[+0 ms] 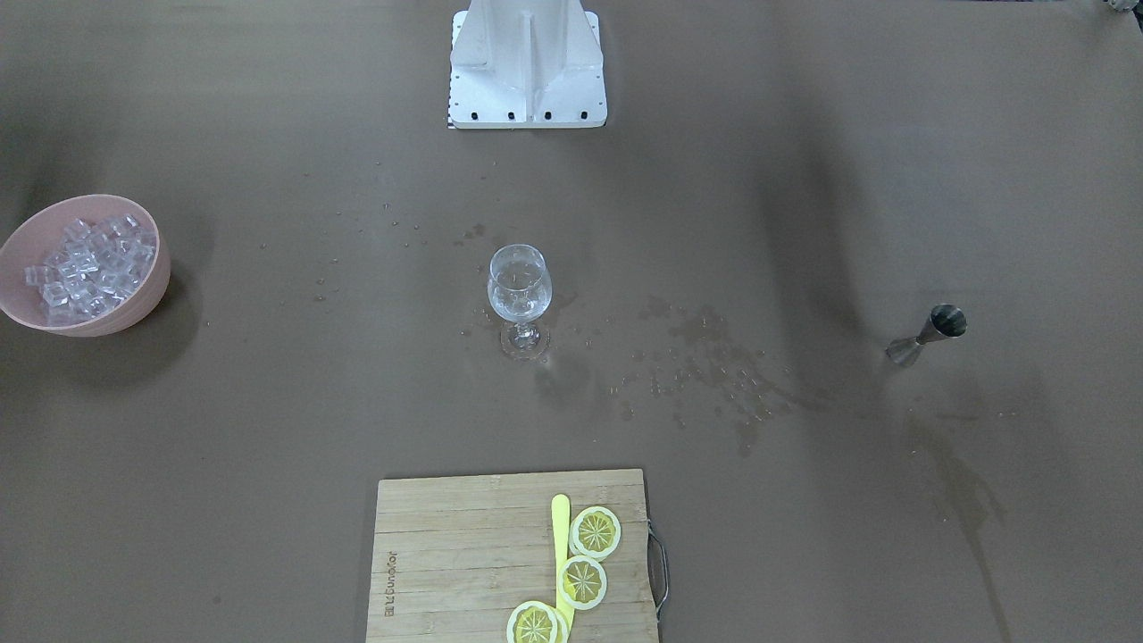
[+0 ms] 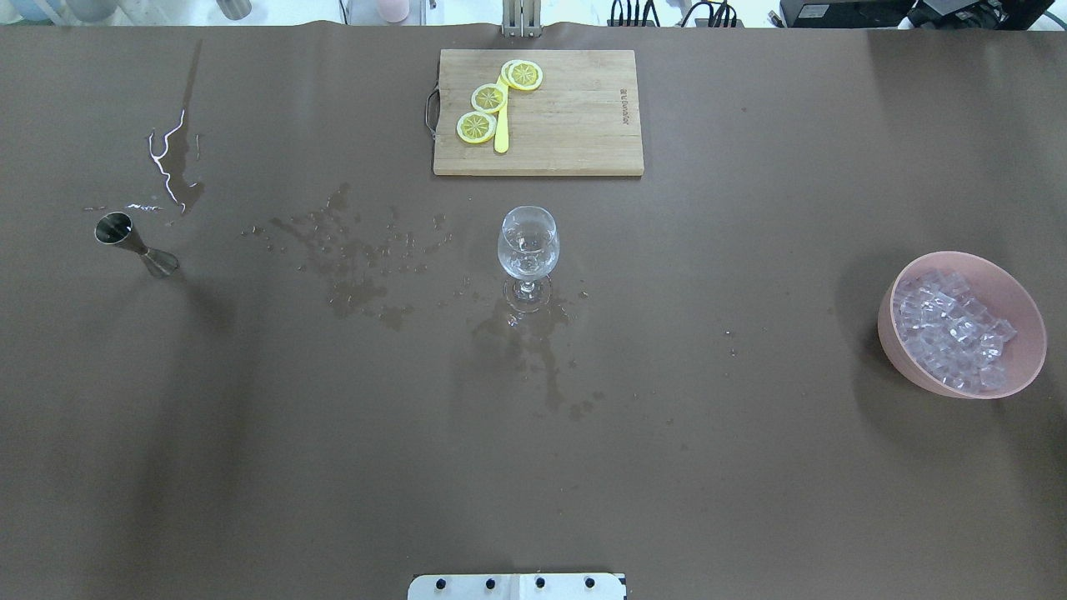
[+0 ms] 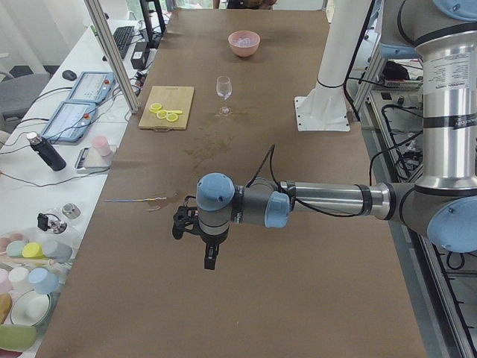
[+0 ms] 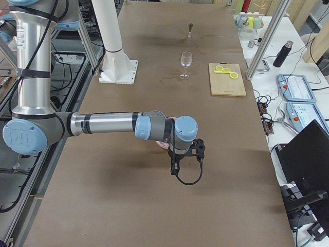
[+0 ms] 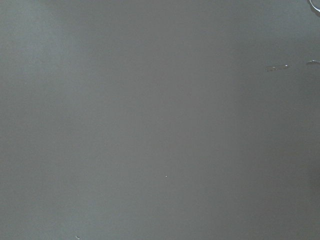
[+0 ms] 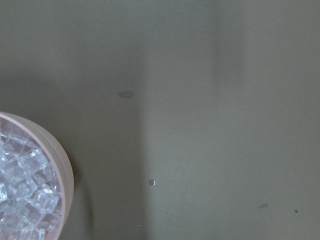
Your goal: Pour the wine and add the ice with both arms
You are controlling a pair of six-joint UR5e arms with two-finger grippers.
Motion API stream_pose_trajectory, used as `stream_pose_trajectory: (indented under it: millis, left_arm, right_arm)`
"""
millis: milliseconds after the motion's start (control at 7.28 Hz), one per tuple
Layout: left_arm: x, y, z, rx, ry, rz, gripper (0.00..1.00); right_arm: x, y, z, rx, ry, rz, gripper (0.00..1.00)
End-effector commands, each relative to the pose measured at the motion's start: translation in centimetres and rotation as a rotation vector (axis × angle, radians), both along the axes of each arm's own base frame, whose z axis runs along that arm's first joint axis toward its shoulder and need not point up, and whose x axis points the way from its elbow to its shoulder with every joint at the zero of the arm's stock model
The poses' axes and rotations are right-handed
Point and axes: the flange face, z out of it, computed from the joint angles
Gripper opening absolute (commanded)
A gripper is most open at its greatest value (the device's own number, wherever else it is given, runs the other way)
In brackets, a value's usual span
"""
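Observation:
A clear wine glass (image 1: 519, 295) stands at the table's middle (image 2: 528, 246) with a little clear wine in its bowl. Ice (image 1: 89, 263) is heaped in a pink bowl (image 1: 154, 284) on the robot's right (image 2: 896, 346); the right wrist view shows its rim (image 6: 65, 170) at the lower left. A steel jigger (image 2: 133, 243) stands on the robot's left. My left gripper (image 3: 211, 257) hangs above the table near that end, and my right gripper (image 4: 174, 168) hangs by the bowl. I cannot tell whether either is open or shut.
A wooden cutting board (image 2: 575, 125) with lemon slices (image 2: 488, 98) and a yellow knife lies beyond the glass. Wet spill patches (image 2: 350, 258) spread between jigger and glass. The white base block (image 1: 527, 62) stands at the robot's edge.

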Motion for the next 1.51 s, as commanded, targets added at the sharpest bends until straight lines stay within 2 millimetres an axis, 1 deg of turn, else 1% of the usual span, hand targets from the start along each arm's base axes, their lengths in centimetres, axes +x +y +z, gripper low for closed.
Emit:
stream_pose_trajectory:
  millis: [0, 137, 275, 412, 549, 687, 824, 961, 1099, 1236, 1373]
  left_arm:
    - [0.0, -0.1, -0.4, 0.008, 0.002, 0.0, 0.98]
    - [0.0, -0.5, -1.5, 0.028, 0.003, -0.004, 0.98]
    - [0.0, -1.2, -3.4, 0.061, -0.001, -0.009, 0.98]
    - [0.0, -3.2, -5.9, 0.114, 0.001, -0.008, 0.98]
    - [-0.1, -3.7, -7.3, 0.144, -0.001, -0.008, 0.98]
    - [-0.1, -3.5, -10.4, 0.213, -0.001, -0.012, 0.98]
    - [1.7, -4.5, -12.3, 0.195, 0.014, -0.029, 0.98]
    - [6.0, -4.7, -15.2, 0.102, 0.058, -0.096, 0.98]
    - [9.8, -4.2, -17.8, 0.057, 0.059, -0.144, 0.98]
    - [11.4, -3.1, -20.0, 0.068, 0.045, -0.171, 0.98]
    - [11.6, -1.5, -21.3, 0.07, 0.069, -0.198, 0.98]
  right_arm:
    - [0.0, 0.0, -0.1, 0.001, -0.002, 0.0, 1.0]
    - [0.0, 0.0, -0.1, 0.003, 0.0, 0.0, 1.0]
    - [0.0, -0.1, -0.3, 0.005, 0.0, 0.001, 1.0]
    - [0.0, 0.1, -0.2, 0.003, -0.002, 0.0, 1.0]
    - [0.0, 0.2, -0.1, 0.0, -0.001, 0.001, 1.0]
    - [0.0, 0.2, 0.0, 0.0, 0.0, 0.0, 1.0]
    - [0.0, 0.2, 0.0, -0.001, 0.0, 0.001, 1.0]
    - [0.0, 0.2, -0.1, 0.001, 0.0, 0.0, 1.0]
    - [0.0, 0.2, -0.1, 0.001, -0.002, 0.0, 1.0]
    - [0.0, 0.3, 0.0, 0.0, -0.002, 0.0, 1.0]
    - [0.0, 0.3, 0.0, 0.0, -0.003, 0.0, 1.0]
